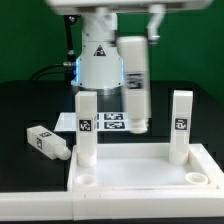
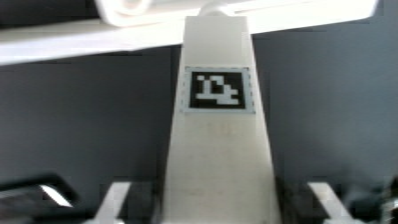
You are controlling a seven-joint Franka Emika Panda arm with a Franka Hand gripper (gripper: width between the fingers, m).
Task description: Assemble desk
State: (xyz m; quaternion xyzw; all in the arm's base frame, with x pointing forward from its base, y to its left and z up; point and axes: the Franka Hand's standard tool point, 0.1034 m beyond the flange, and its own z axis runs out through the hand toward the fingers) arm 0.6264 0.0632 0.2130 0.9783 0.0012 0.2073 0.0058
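The desk's white rimmed panel [image 1: 140, 172] lies at the front of the table with round holes in its near corners. Two square legs stand upright at its back corners, one on the exterior view's left [image 1: 87, 125] and one on the right [image 1: 180, 124]. A third leg [image 1: 135, 92] hangs slightly tilted behind the panel, over the marker board [image 1: 108, 122]. My gripper [image 1: 135, 46] is shut on its upper end. In the wrist view this leg [image 2: 221, 140] runs away from the gripper [image 2: 224, 206] between the fingers [image 2: 121, 200], its tag facing the camera. A fourth leg [image 1: 46, 143] lies on the table.
The robot's white base [image 1: 98, 55] with a blue light stands behind the marker board. The black table stretches to both sides of the panel. The lying leg is close to the panel's back corner on the exterior view's left.
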